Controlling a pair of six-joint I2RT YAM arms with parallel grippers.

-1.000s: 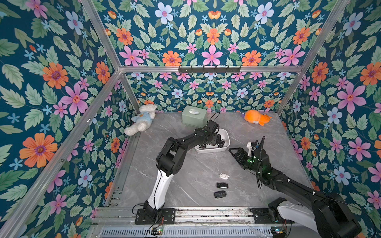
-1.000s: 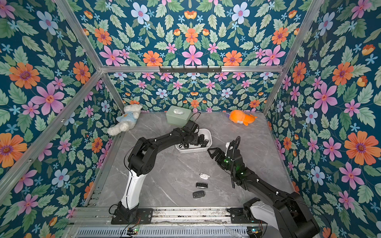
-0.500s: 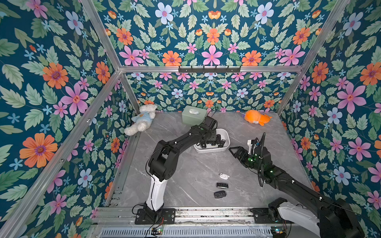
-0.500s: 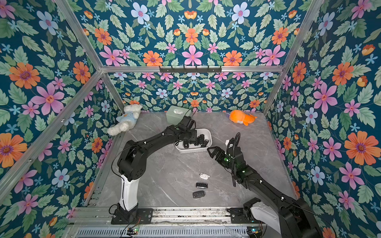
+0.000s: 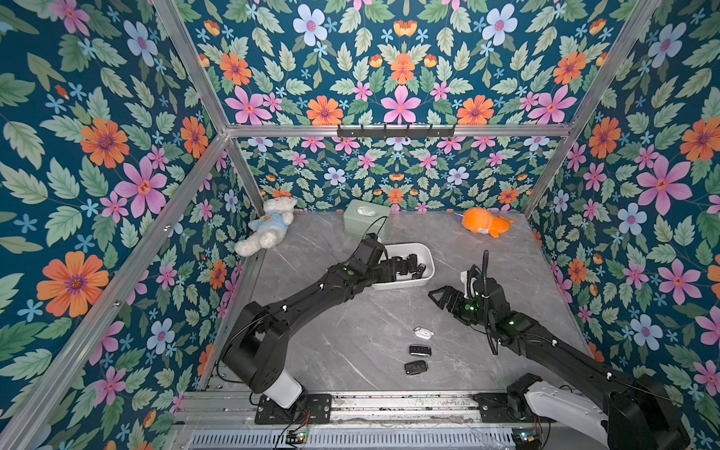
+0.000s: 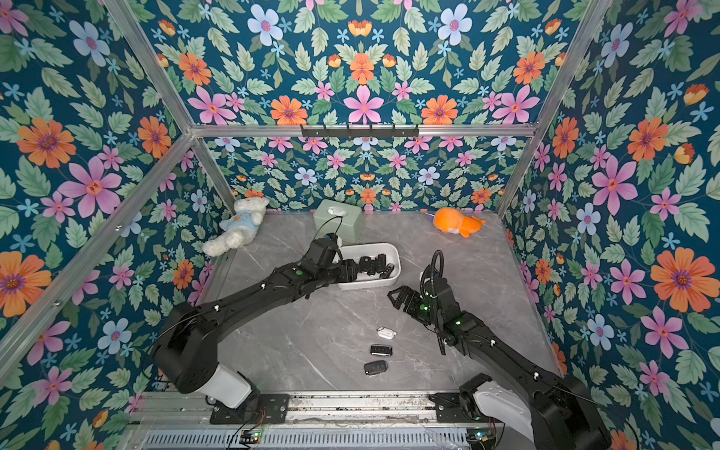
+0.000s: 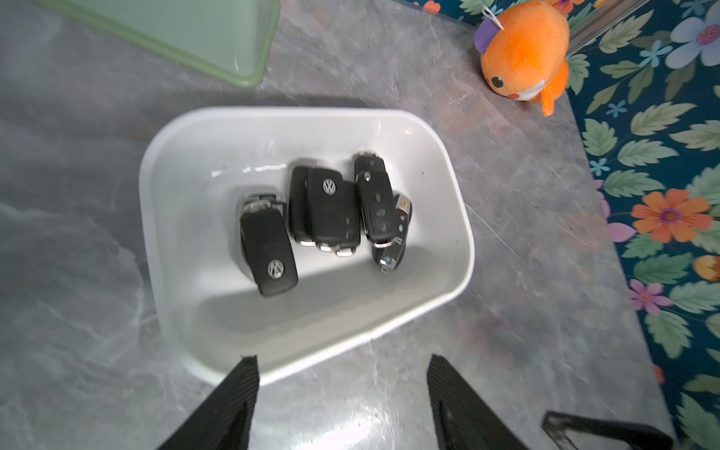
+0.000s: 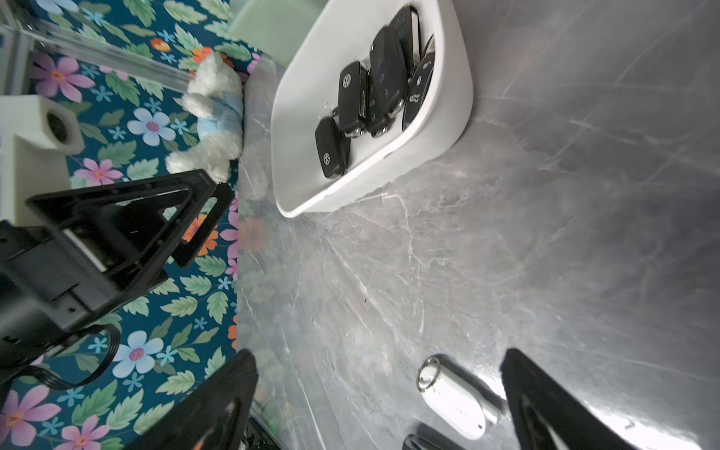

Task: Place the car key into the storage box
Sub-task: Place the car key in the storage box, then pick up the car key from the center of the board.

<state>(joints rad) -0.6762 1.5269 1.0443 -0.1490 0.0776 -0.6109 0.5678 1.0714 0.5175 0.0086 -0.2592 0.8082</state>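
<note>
Nearest us, on the grey marble-look table (image 5: 350, 311), we see three loose fobs in a short row. A black car key (image 5: 416, 367) is closest to the front edge, a second black fob (image 5: 420, 350) is just behind it, then a white fob (image 5: 423, 333) w/ a metal ring. A bit further in and to the right, the right end effector (image 5: 440, 296) hangs over bare table, fingers spread wide w/ nothing btw them. In its wrist view the white fob lies on the table nearer one finger, untouched. Beyond that, the left end effector (image 7: 342, 360) hovers at the storage box (image 5: 428, 259), over the rim on its arm's side, fingers apart & empty. The box sits flat on the table, approx mid-depth, and holds a heap of black car keys (image 7: 331, 210). One VW-badged fob (image 7: 269, 249) lies at the end nearest the left fingers. The rest overlap toward the other end, incl. a glossy fob (image 7: 397, 233) at the pile's edge. We can't tell the exact count, as some lie under others. Just behind the box stands a sage-green tissue box (image 5: 366, 222). Farthest back, by the floral wall, a white teddy bear in a blue shirt (image 5: 269, 226) lies in the left corner & an orange plush toy (image 5: 485, 226) toward the right corner.
</note>
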